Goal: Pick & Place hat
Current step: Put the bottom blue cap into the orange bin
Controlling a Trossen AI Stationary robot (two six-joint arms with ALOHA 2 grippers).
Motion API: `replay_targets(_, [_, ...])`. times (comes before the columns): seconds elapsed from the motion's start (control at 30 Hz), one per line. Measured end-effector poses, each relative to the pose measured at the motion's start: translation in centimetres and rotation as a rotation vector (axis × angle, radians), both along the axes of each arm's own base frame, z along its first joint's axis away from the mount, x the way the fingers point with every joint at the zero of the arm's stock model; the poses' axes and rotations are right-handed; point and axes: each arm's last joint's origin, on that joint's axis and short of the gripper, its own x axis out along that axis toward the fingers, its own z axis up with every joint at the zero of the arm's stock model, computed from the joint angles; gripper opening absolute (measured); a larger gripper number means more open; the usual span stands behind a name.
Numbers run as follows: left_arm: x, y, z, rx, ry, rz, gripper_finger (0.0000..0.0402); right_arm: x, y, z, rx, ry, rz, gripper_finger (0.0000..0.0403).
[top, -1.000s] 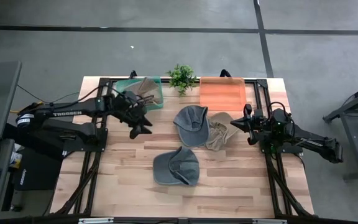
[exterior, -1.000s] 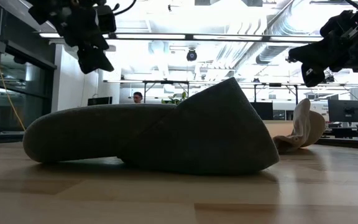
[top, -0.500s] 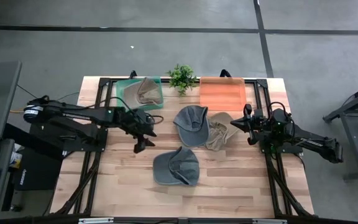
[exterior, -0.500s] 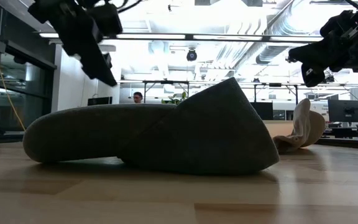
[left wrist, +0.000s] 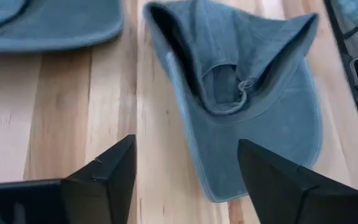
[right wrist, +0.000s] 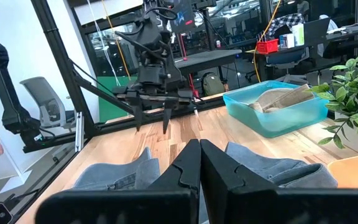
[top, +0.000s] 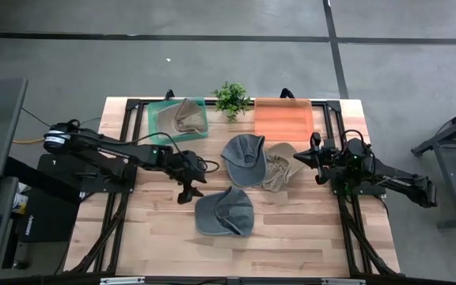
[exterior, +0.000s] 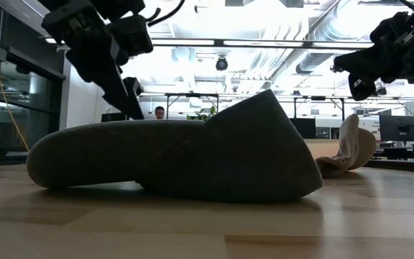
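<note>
Grey hat (left wrist: 253, 106) below left tool (left wrist: 185, 180), fingers spread, empty; right tool (right wrist: 199, 163) pressed together.

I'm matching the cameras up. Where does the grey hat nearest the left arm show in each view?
High view: grey hat, lower centre.
Low view: fills the foreground.
Left wrist view: ahead of the open left end effector, hat at.
Right wrist view: low left.
Shared landmark: teal bin.

Two black jointed arms, left tool (top: 187, 192), right tool (top: 315, 158): wedge-shaped black fingers, cables along links.
</note>
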Motion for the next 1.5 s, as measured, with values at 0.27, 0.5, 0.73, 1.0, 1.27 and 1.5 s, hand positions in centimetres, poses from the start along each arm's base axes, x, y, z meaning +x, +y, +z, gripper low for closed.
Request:
replay_targets(0.27, [0.5, 0.0, -1.3, 0.01, 0.053, 0.023, 0.0293, 0.0, 0.0, 0.0, 0.0, -0.001, 0.001, 0.0])
replay_targets(0.5, [1.1, -1.3, -2.1, -0.009, 0.054, -0.009, 0.0293, 0.0, 0.0, 0.0, 0.0, 0.0, 0.0, 0.0])
replay_targets(0.73, [1.7, -2.3, -4.0, 0.004, 0.112, 0.002, 0.0293, 0.0, 0.0, 0.0, 0.0, -0.001, 0.001, 0.0])
replay_targets(1.0, [2.2, -2.8, -5.1, -0.038, 0.143, 0.011, 0.0293, 0.0, 0.0, 0.0, 0.0, 0.0, 0.001, 0.0])
replay_targets(1.27, [2.4, -3.3, -5.7, -0.062, 0.161, 0.003, 0.0286, 0.0, 0.0, 0.0, 0.0, 0.0, 0.001, 0.0])
replay_targets(1.5, [2.4, -3.5, -5.7, -0.086, 0.17, 0.025, 0.0231, 0.0, 0.0, 0.0, 0.0, -0.001, 0.0, 0.0])
